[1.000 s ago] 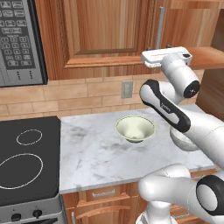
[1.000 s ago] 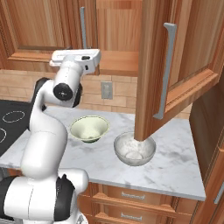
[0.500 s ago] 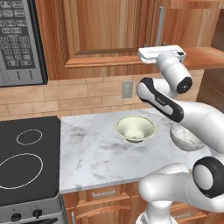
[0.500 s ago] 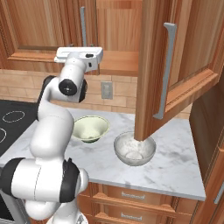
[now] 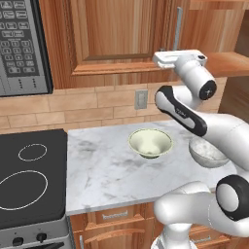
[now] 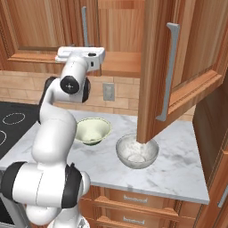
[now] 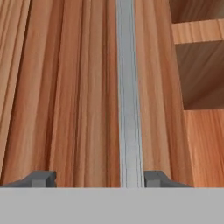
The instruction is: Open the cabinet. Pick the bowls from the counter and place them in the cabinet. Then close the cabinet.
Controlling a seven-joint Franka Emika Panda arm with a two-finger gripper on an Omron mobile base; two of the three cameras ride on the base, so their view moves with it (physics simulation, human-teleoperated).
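Silver vertical bar handle (image 7: 129, 92) of the reddish-brown wooden cabinet's left door (image 5: 109, 39) runs between the dark two-finger gripper (image 7: 99, 178) tips w/ a gap on the left side only, up against the right-hand tip, so jaws part-open, holding nothing; risk as I judge it: off-centre closing could skid off the handle or twist it, and pulling then fails. Hand view gives handle-to-tip alignment; base views instead show, below that handle, the pale cream-green round bowl (image 6: 92, 131) and grey-white speckled round bowl (image 6: 136, 151) on the white marble counter (image 6: 178, 160), plus the other door (image 6: 178, 67) already swung open right of the handle.
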